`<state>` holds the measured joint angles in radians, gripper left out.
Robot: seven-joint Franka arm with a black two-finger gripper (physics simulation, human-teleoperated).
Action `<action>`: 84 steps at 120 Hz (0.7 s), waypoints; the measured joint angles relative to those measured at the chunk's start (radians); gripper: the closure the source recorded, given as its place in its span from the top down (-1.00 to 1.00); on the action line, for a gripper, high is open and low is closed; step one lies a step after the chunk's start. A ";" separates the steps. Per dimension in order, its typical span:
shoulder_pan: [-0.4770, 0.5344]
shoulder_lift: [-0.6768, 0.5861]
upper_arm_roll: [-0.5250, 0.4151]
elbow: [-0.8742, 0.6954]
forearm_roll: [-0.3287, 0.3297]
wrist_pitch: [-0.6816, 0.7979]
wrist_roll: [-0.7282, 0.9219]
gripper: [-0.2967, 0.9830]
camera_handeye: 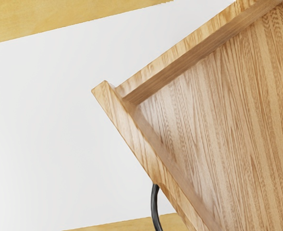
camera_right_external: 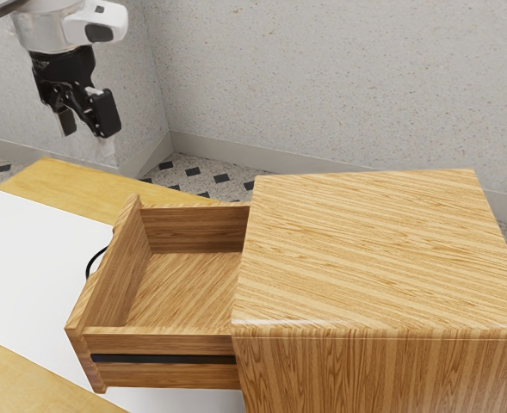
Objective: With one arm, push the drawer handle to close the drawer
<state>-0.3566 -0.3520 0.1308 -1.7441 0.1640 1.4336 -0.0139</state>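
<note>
Black handle (camera_right_external: 89,265): outward side of wooden drawer (camera_right_external: 193,228), offering a pushing point | drawer: extended from cabinet (camera_right_external: 374,249) | end effector (camera_right_external: 88,132): fingers parted, raised well clear, presumably for approach room

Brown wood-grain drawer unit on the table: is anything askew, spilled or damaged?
Nothing stands out. The rectangular brown wooden drawer is out of its boxy wood-grain cabinet, as expected before closing. Its thin, curved black handle is on the front, and I see no spill or damage.

Speckled grey walls (camera_right_external: 348,77) above diamond-patterned floor (camera_right_external: 193,176)
</note>
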 joint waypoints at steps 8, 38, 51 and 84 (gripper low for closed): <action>-0.003 0.005 0.009 -0.004 -0.004 0.040 -0.003 0.50; 0.075 -0.209 0.057 -0.279 -0.010 0.085 -0.014 0.50; 0.231 -0.446 0.028 -0.493 -0.005 0.097 -0.009 0.50; 0.345 -0.612 0.021 -0.650 0.038 0.115 0.033 0.50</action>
<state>-0.0116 -0.9645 0.1520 -2.3945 0.2016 1.5482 0.0196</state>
